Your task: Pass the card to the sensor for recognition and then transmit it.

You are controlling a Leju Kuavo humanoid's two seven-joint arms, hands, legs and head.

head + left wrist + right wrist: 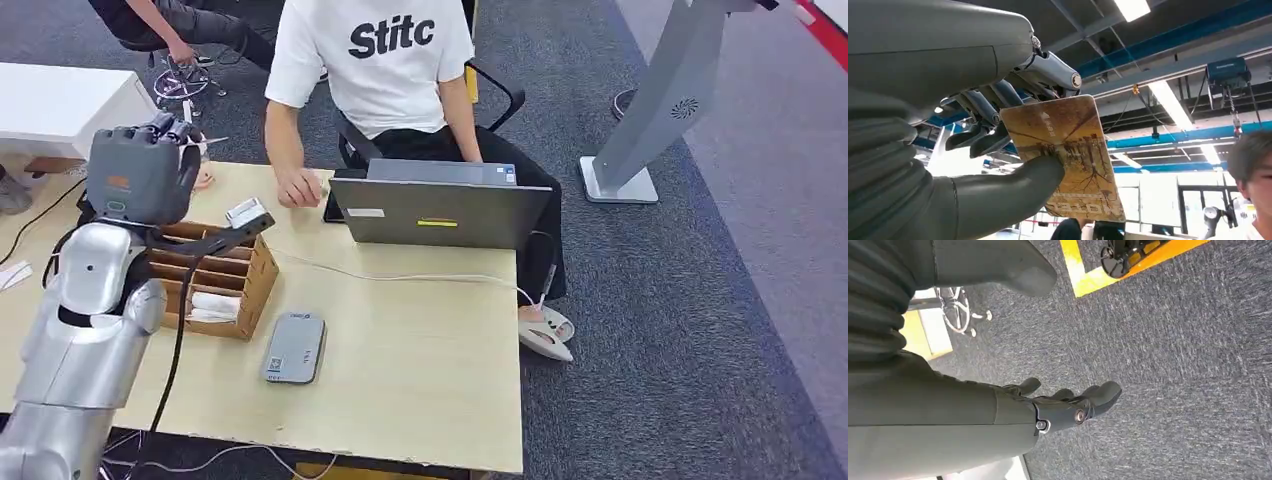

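My left hand [140, 172] is raised above the table's far left, over the wooden card box [215, 280]. In the left wrist view the hand [998, 130] pinches a yellow-brown printed card [1068, 155] between thumb and fingers, the card pointing toward the ceiling. The grey card sensor [296, 348] lies flat on the table, to the right of the box and nearer the front edge. My right hand [1068, 405] hangs over the grey carpet with its fingers apart and nothing in it.
A person in a white T-shirt [375, 60] sits across the table behind a grey laptop [440, 205], one hand on the tabletop. A white cable [400, 275] crosses the table. A grey stand [650, 130] is at the right on the carpet.
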